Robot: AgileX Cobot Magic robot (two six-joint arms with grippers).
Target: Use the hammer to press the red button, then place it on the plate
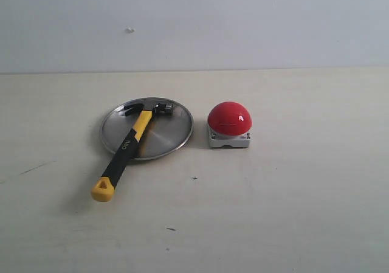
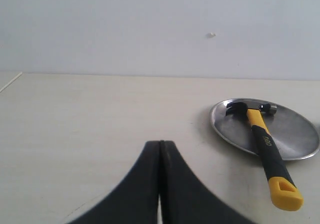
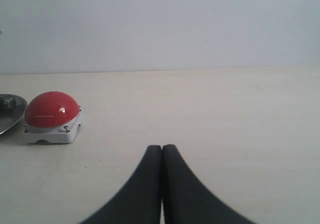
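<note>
In the exterior view, the hammer (image 1: 129,144) is seen lying with its dark head on the plate (image 1: 170,136), while its black-and-yellow handle crosses the rim and its yellow tip juts out above the table (image 1: 292,194). The red button (image 1: 229,118) is set just beside the plate on the right, not touching it. No arm is shown in this view. In the left wrist view, the left gripper (image 2: 160,142) is seen with its two black fingers pressed together and nothing between them, well apart from the plate and the hammer. In the right wrist view, the right gripper (image 3: 161,146) is likewise closed and empty above the bare table, with the button well apart from it and a sliver of the plate beside the button.
</note>
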